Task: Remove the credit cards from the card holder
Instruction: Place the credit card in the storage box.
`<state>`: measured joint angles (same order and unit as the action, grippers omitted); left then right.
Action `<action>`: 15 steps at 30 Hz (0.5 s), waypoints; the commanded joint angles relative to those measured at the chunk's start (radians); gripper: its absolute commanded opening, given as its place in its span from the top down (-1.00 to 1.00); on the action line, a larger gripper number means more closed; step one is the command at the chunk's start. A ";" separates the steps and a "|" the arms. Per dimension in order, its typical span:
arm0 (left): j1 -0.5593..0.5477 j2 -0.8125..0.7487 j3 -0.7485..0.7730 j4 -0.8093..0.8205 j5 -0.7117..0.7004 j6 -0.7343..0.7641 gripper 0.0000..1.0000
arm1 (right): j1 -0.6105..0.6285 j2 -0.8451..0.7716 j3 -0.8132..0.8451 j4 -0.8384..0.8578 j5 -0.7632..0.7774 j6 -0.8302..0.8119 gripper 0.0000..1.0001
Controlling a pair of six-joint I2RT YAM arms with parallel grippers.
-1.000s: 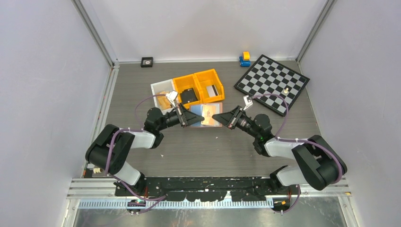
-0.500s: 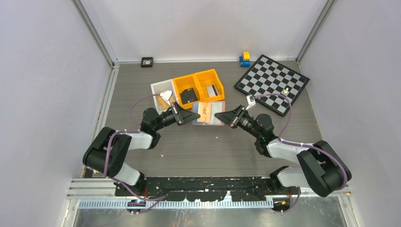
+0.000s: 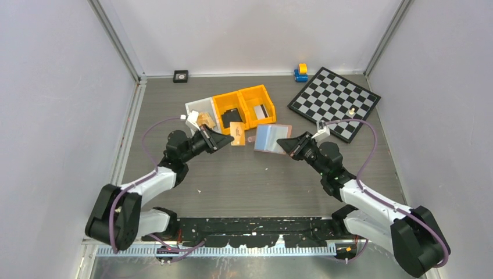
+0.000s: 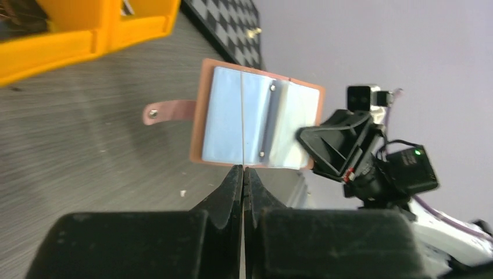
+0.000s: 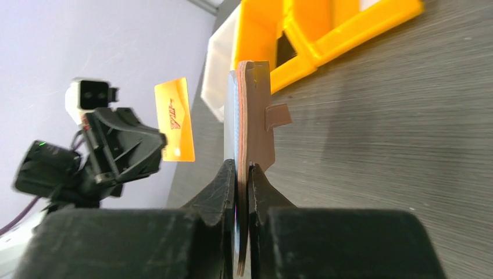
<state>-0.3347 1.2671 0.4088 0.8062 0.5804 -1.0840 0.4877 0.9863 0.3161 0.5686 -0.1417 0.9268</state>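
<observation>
The card holder (image 3: pixel 268 138) is a tan-pink wallet held open above the table, blue-tinted clear pockets facing left. My right gripper (image 3: pixel 281 143) is shut on its right edge; in the right wrist view the jaws (image 5: pixel 242 165) pinch the brown cover (image 5: pixel 256 116). My left gripper (image 3: pixel 228 138) is shut on an orange credit card (image 3: pixel 237 133), held clear of the holder with a gap between them. The right wrist view shows this card (image 5: pixel 174 119) face-on. In the left wrist view the card runs edge-on from the shut gripper (image 4: pixel 243 170) toward the holder (image 4: pixel 227 116).
Two joined orange bins (image 3: pixel 252 92) and a white bin (image 3: pixel 193 107) stand just behind the grippers; something black lies in the left orange bin. A chessboard (image 3: pixel 334 102) lies at the back right, with a blue-yellow toy (image 3: pixel 300 72) by the back wall.
The orange card has come out of the holder. My left gripper drew back to the left with it, while my right gripper carried the holder to the right.
</observation>
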 commanded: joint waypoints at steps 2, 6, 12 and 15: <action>0.005 -0.147 0.107 -0.459 -0.287 0.254 1.00 | -0.003 -0.028 0.024 -0.084 0.129 -0.062 0.99; 0.005 -0.168 0.218 -0.740 -0.527 0.314 1.00 | -0.004 -0.003 0.027 -0.067 0.116 -0.062 0.99; 0.018 -0.104 0.362 -0.888 -0.720 0.386 1.00 | -0.003 -0.043 0.010 -0.053 0.120 -0.073 0.99; 0.050 -0.038 0.414 -0.880 -0.736 0.421 1.00 | -0.003 -0.071 -0.006 -0.036 0.122 -0.078 0.99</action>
<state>-0.3195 1.1641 0.7525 0.0044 -0.0315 -0.7479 0.4870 0.9718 0.3130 0.4545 -0.0502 0.8696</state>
